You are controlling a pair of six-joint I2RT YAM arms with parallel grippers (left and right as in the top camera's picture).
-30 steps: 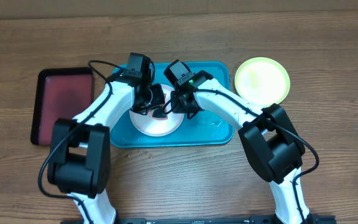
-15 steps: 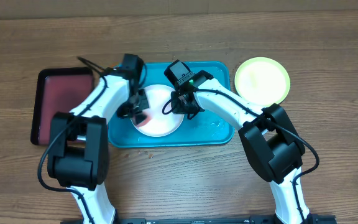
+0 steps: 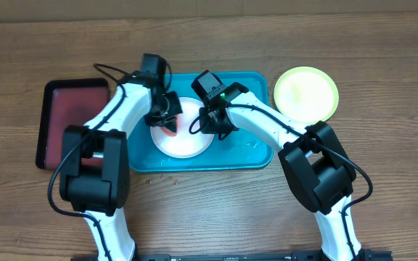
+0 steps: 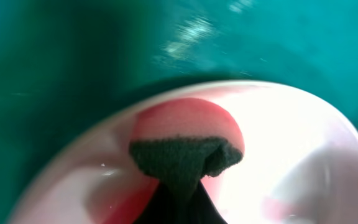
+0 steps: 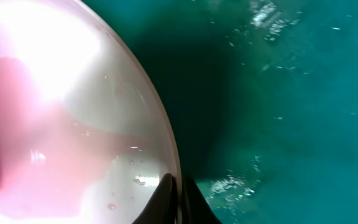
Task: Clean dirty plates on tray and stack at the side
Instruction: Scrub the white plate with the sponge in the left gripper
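Grippers are both clamping down right now: the left gripper (image 3: 167, 118) is squeezing a red sponge (image 4: 185, 119) with a dark scrubby pad on it and pressing it onto the left part of the white plate (image 3: 191, 142). The right gripper (image 5: 178, 190) is pinching that plate's rim shut between its fingers on the right side. The white plate is sitting inside the turquoise tray (image 3: 250, 149) looking wet and pinkish under the sponge, while the yellow-green plate (image 3: 306, 93) is lying on the wooden table (image 3: 383, 72) just off the tray's right end, and a dark red tray (image 3: 75, 119) is sitting over on the left.
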